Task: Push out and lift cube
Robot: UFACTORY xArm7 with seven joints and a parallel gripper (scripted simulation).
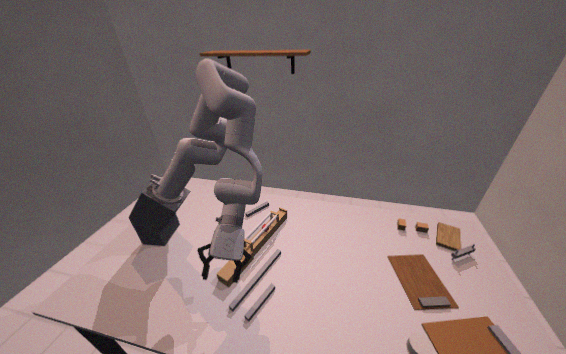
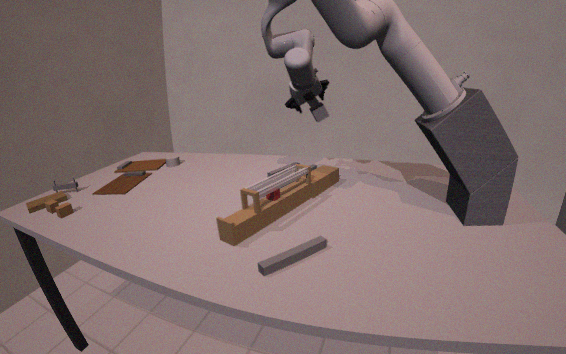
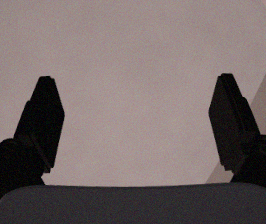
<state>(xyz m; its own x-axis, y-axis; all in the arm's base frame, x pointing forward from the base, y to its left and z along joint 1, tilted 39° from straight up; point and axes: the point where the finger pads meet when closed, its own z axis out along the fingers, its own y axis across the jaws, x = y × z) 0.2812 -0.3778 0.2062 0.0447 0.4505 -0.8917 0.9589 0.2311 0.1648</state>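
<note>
The wooden channel (image 2: pixel 281 201) lies in the middle of the table, with grey rails along its top. It also shows in the top view (image 1: pixel 259 237). A small red cube (image 2: pixel 273 195) sits inside it, about midway along; it shows in the top view too (image 1: pixel 264 226). One end has a wooden arch and a short ledge (image 2: pixel 231 227) beyond it. My gripper (image 2: pixel 306 105) hangs high above the table, beyond the channel's far end, open and empty. In the wrist view the gripper's (image 3: pixel 136 116) two dark fingers stand wide apart over bare table.
A grey bar (image 2: pixel 292 255) lies on the table in front of the channel, and another (image 2: pixel 283 169) lies behind it. The top view shows a long grey bar (image 1: pixel 255 280) and a short one (image 1: pixel 260 301). Wooden boards (image 2: pixel 129 177) and small blocks (image 2: pixel 51 202) lie at the far left. The robot base (image 2: pixel 474 160) stands at the right.
</note>
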